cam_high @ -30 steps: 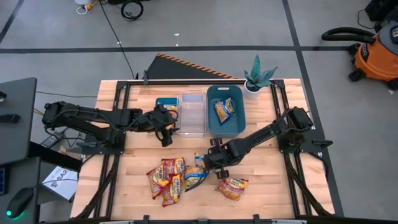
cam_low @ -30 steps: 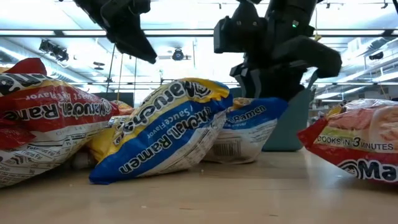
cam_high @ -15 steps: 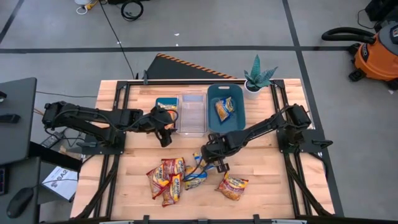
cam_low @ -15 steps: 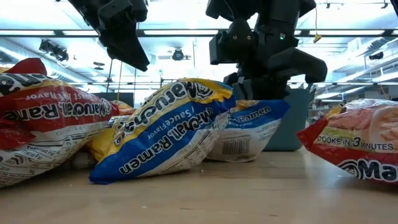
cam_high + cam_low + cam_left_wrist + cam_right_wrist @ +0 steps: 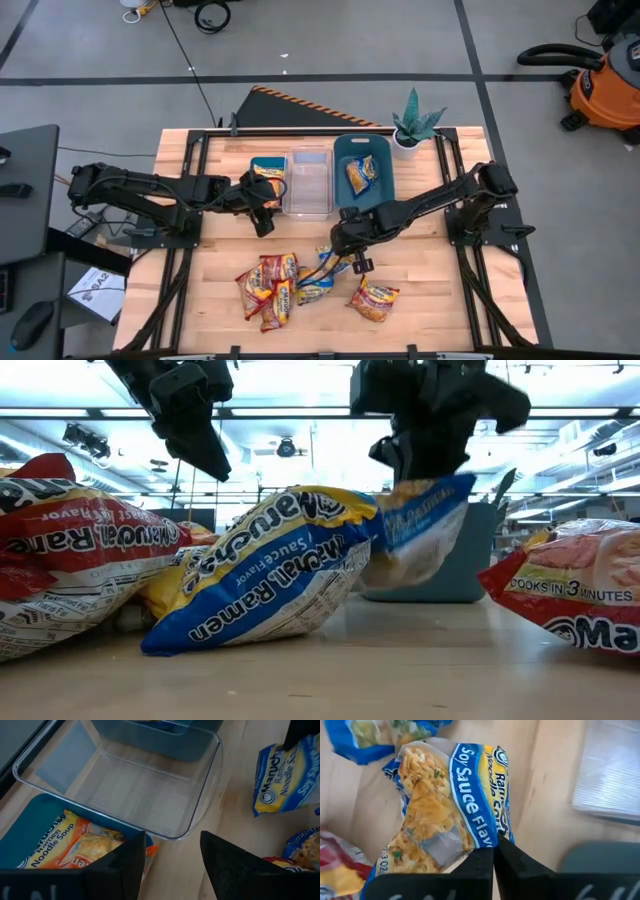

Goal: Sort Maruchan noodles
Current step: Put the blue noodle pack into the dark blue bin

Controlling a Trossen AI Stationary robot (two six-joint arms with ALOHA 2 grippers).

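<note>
My right gripper (image 5: 345,252) is shut on a blue-and-yellow Maruchan noodles packet (image 5: 451,802) above the middle of the table. Under it lie another blue packet (image 5: 265,575), dark red packets (image 5: 266,288) and an orange-red one (image 5: 373,299), all flat on the wood. Farther back stand a small teal bin (image 5: 35,815) with an orange packet (image 5: 75,842), a clear bin (image 5: 308,184), and a larger teal bin (image 5: 380,199) with a blue packet (image 5: 361,176). My left gripper (image 5: 172,865) hovers open by the near edge of the clear bin. My right gripper pinches the blue packet at one edge (image 5: 485,840) between its two shut fingers. The fingers come from above, slanting down. The packet hangs tilted below them (image 5: 420,530), lifted off the table, its lower end close behind the front blue packet.
A potted plant (image 5: 412,122) stands at the table's far right corner. Bare wood lies between the bins and the packet pile, and along the right side.
My right gripper has shut on the blue packet and risen, drifting a little toward the table's far edge. The packet, which lay against the front blue one, now hangs lifted and tilted below the fingers.
</note>
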